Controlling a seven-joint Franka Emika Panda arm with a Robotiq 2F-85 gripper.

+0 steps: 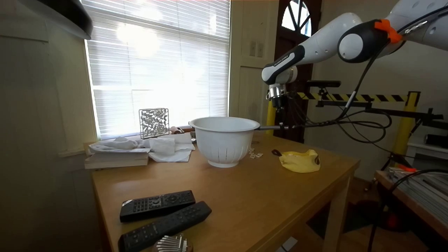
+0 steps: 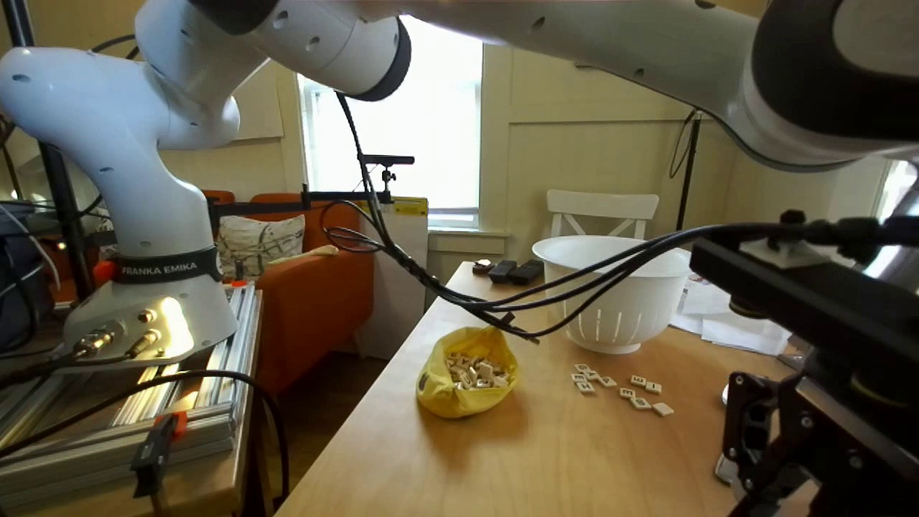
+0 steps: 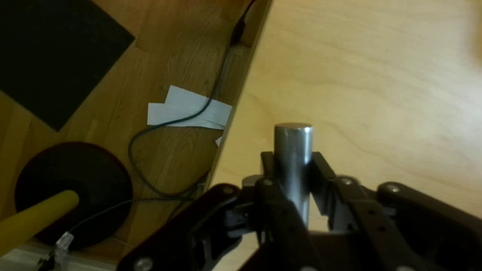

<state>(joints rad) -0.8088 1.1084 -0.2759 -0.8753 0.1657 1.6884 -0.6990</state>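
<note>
The tool (image 3: 292, 165) stands narrow, gripping a metal rod (image 3: 293, 146) on both sides. In the wrist view, the rod shows against the table (image 3: 357, 82), near its edge; on the table are a bowl (image 1: 224, 145) and a yellow bag (image 2: 456, 403).

- Wooden counter (image 1: 238, 196), light brown
- White slotted bowl (image 1: 224, 143), standing upright
- Open yellow pouch (image 2: 459, 406) near one edge
- Loose letter tiles (image 2: 640, 403), scattered near the bowl
- Two black remotes (image 1: 158, 205), side by side
- White papers (image 1: 169, 155) beside the bowl
</note>
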